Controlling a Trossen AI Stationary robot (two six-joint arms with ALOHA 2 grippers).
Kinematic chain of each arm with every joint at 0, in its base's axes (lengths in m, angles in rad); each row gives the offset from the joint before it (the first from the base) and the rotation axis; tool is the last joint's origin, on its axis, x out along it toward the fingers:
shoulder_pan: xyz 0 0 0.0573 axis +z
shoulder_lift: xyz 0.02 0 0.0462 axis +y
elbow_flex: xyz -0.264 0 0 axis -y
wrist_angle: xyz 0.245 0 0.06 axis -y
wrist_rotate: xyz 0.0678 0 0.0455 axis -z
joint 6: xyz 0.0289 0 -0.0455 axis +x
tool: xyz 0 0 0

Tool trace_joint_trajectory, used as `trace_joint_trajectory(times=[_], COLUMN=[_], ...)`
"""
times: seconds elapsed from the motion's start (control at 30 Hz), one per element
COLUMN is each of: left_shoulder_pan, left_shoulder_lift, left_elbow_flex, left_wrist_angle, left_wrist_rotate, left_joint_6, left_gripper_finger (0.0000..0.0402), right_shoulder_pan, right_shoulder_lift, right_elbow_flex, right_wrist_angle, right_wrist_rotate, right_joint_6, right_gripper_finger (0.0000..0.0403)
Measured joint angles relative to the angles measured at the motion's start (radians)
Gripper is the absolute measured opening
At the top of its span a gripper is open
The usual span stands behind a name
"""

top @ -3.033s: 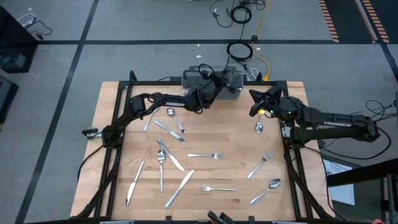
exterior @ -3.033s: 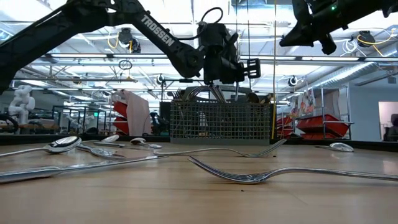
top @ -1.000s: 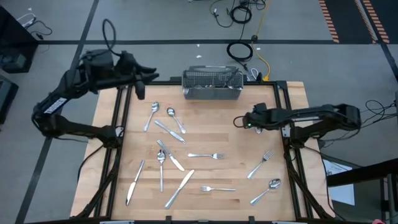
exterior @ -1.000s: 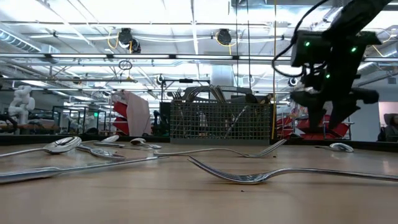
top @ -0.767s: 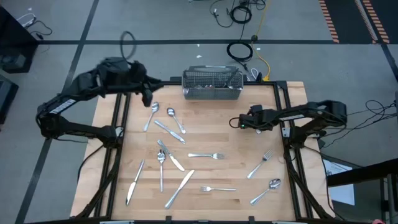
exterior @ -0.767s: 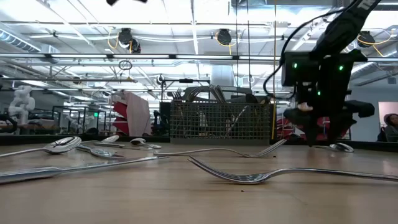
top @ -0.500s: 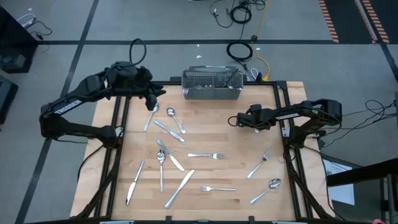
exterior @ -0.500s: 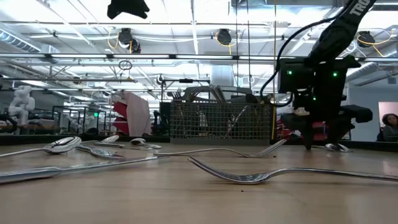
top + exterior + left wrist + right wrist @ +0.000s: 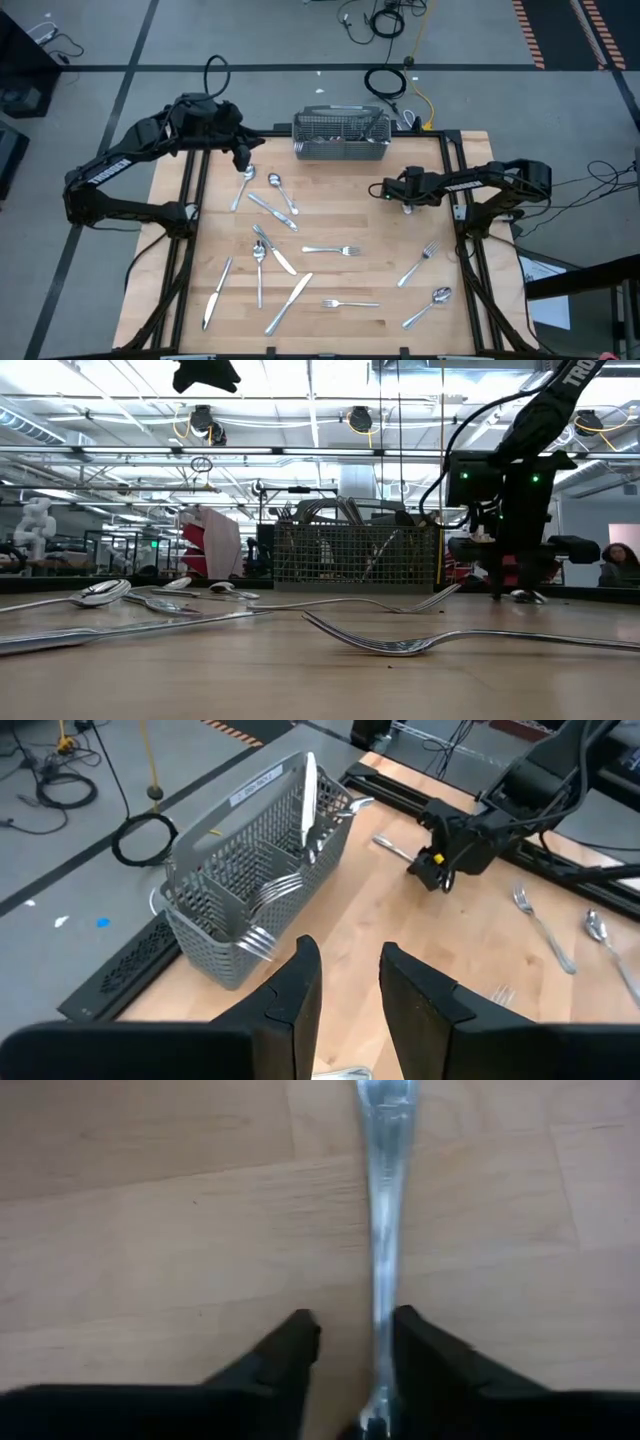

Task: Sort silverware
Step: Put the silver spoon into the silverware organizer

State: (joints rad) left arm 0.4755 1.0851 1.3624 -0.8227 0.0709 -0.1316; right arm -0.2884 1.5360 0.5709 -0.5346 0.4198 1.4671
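Note:
Shiny forks, spoons and knives lie scattered on the wooden table (image 9: 450,330), among them a fork (image 9: 335,250) in the middle. More stand in the grey mesh basket (image 9: 340,137) at the far edge. My right gripper (image 9: 405,193) is down at the table right of centre, open. Its fingers stand either side of a spoon's handle (image 9: 385,1230); the spoon's bowl (image 9: 527,597) shows beside it in the low view. My left gripper (image 9: 243,158) hangs high over the far left, open and holding nothing (image 9: 350,1000), above two spoons (image 9: 247,178). My right gripper comes at the spoon from above, pointing down, fingers across the handle (image 9: 380,1370). The handle lies flat on the table between them, close against one finger (image 9: 430,1365). I cannot tell whether that finger touches it.
The basket (image 9: 250,890) stands left of my right arm (image 9: 450,850) in the left wrist view. A fork (image 9: 420,265) and a spoon (image 9: 432,300) lie near the right edge. Knives (image 9: 290,300) lie near the front. A black frame rail (image 9: 190,200) runs along each side.
My left arm has swung from the basket toward the left, and now hangs over the two spoons left of the basket. My right gripper has come down from above the table until its fingers reach the wood around the spoon's handle.

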Motion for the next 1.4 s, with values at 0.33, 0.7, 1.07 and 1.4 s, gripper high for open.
trace_joint_trajectory(times=[0.33, 0.7, 1.07, 1.4], left_shoulder_pan=[0.029, 0.072, 0.124, 0.133], left_shoulder_lift=[0.000, 0.000, 0.000, 0.000], left_elbow_flex=[0.000, 0.000, 0.000, 0.000], left_wrist_angle=[-0.002, -0.005, -0.003, -0.002], left_wrist_rotate=[0.001, -0.005, -0.004, 0.000], left_joint_6=[0.033, 0.153, 0.201, 0.224], left_gripper_finger=[0.0109, 0.0109, 0.0109, 0.0109], right_shoulder_pan=[0.008, 0.031, -0.006, -0.182], right_shoulder_lift=[-0.032, -0.168, -0.124, 0.104], right_elbow_flex=[0.030, 0.302, 0.891, 1.231], right_wrist_angle=[-0.049, -0.362, -0.899, -1.035], right_wrist_rotate=[-0.022, 0.022, 0.154, 0.148], right_joint_6=[-0.052, -0.235, -0.692, -1.316], right_gripper_finger=[0.0005, 0.0001, 0.0001, 0.0000])
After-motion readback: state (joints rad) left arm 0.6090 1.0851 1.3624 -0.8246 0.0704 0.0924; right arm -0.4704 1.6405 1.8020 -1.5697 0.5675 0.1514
